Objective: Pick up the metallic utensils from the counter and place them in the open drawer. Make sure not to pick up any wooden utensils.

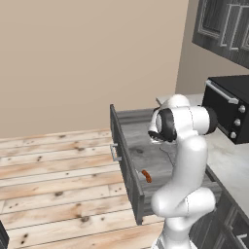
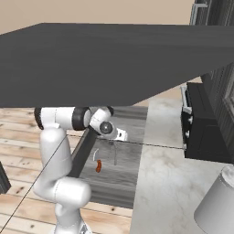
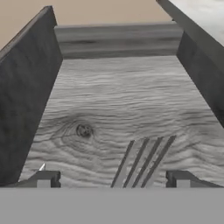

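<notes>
My gripper [image 3: 113, 178] hangs low inside the open drawer [image 3: 122, 105], its fingertips [image 3: 43, 178] spread wide and open. The silver-grey fork [image 3: 142, 162] lies flat on the drawer's wood-grain floor between them, tines pointing away, and neither finger touches it. The knife with the orange-red handle [image 1: 146, 176] rests nearer the front of the drawer [image 1: 124, 160]. From the right side, the gripper [image 2: 119, 135] is above the drawer [image 2: 123, 178], with the knife [image 2: 98, 166] and the thin fork [image 2: 114, 155] below it. The marble counter [image 2: 169, 192] runs along the drawer's right.
A black oven-like appliance [image 1: 228, 107] stands on the counter [image 1: 233, 165] behind the arm. A grey cylinder [image 2: 219, 201] sits at the counter's near right. A dark slab [image 2: 114, 59] covers the top of the right base view. Plank floor [image 1: 58, 185] lies left of the drawer.
</notes>
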Motion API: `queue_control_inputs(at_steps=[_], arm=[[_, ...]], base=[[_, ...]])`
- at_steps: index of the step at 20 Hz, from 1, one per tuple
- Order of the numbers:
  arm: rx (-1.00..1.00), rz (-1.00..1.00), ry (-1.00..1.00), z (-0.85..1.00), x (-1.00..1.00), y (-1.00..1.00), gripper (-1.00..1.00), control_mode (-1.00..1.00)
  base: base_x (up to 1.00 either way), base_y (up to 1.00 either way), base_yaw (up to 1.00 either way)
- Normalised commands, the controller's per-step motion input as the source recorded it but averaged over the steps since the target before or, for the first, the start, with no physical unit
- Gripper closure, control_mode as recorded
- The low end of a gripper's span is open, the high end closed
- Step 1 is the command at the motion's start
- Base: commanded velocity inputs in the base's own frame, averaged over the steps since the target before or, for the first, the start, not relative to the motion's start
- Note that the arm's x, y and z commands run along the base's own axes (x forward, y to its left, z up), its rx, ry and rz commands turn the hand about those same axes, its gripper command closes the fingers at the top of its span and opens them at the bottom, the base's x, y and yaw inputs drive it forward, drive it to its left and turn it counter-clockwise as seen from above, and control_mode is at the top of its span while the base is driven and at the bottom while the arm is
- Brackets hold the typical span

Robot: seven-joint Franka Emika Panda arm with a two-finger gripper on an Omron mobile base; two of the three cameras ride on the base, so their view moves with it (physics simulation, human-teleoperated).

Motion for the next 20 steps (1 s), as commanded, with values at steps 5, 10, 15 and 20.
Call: queue_control_inputs(at_steps=[5, 10, 15, 20], arm=[[0.0, 0.0, -0.02, 1.0, -0.48, 0.0, -1.0, -1.0], [0.0, 0.0, 0.0, 1.0, -0.54, 0.0, -1.0, -1.0], [0.0, 0.0, -0.09, 1.0, -0.78, 0.0, -1.0, -1.0], [-0.02, 0.0, -0.11, 1.0, -0.81, 0.0, -1.0, -1.0]], base=[[0.0, 0.0, 0.0], [0.0, 0.0, 0.0], [0.0, 0.0, 0.0], [0.0, 0.0, 0.0]])
